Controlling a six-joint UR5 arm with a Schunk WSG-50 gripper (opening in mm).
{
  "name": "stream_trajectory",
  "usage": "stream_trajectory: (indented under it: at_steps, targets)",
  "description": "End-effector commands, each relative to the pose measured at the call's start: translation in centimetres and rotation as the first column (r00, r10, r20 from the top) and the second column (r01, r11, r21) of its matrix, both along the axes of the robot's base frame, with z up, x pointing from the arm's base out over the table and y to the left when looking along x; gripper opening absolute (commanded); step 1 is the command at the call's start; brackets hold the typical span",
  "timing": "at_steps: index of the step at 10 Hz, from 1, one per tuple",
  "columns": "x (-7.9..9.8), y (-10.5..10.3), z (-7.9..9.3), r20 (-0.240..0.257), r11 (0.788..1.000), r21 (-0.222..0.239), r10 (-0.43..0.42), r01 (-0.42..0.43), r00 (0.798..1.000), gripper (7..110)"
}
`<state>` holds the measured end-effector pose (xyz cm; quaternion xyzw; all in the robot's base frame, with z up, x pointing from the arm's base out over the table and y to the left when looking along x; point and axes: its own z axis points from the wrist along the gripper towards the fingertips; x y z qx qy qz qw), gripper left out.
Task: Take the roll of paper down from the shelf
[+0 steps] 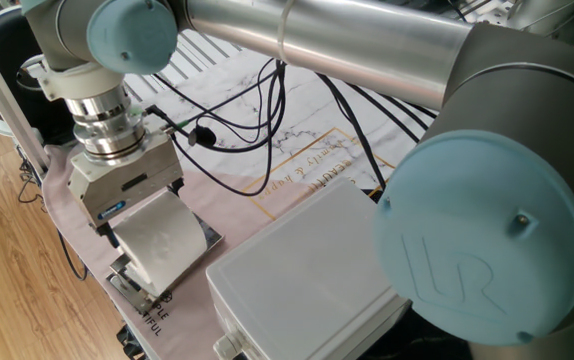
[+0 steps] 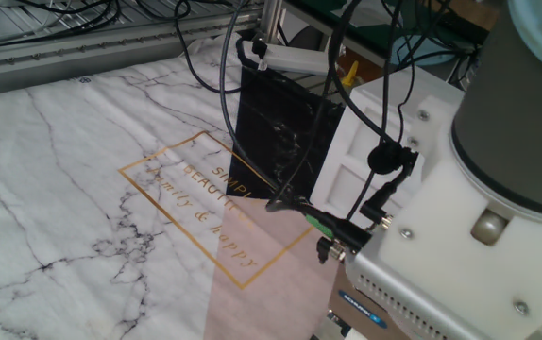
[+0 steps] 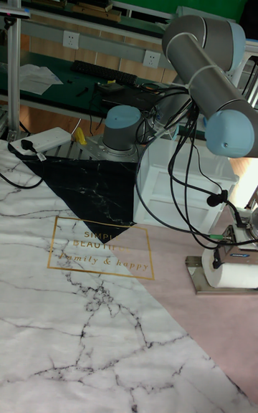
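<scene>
Tall fixed view puts my gripper (image 3: 236, 256) at the table's right edge, directly above the roll of paper (image 3: 233, 276), which lies on its side over the shelf (image 3: 203, 275) — a chrome rack on the pink part of the cloth. From one fixed view the gripper (image 1: 127, 205) sits at the roll's (image 1: 160, 237) eleven o'clock, body pressed close, with the white box (image 1: 302, 270) at its three o'clock. My jaws are clamped on the roll, not merely straddling it. By my reckoning the reach is done, but whether the roll has left the rack is unclear — lifting it clear and setting it down remain.
</scene>
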<state>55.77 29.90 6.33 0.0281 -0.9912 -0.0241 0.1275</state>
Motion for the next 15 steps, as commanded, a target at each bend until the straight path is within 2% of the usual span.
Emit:
stream_trajectory:
  at_steps: [1, 15]
  targets:
    - [0.2, -0.3, 0.2, -0.002, 1.0, 0.01, 0.002, -0.002, 1.0, 7]
    - [1.0, -3.0, -0.1, 0.005, 1.0, 0.005, 0.027, -0.027, 1.0, 7]
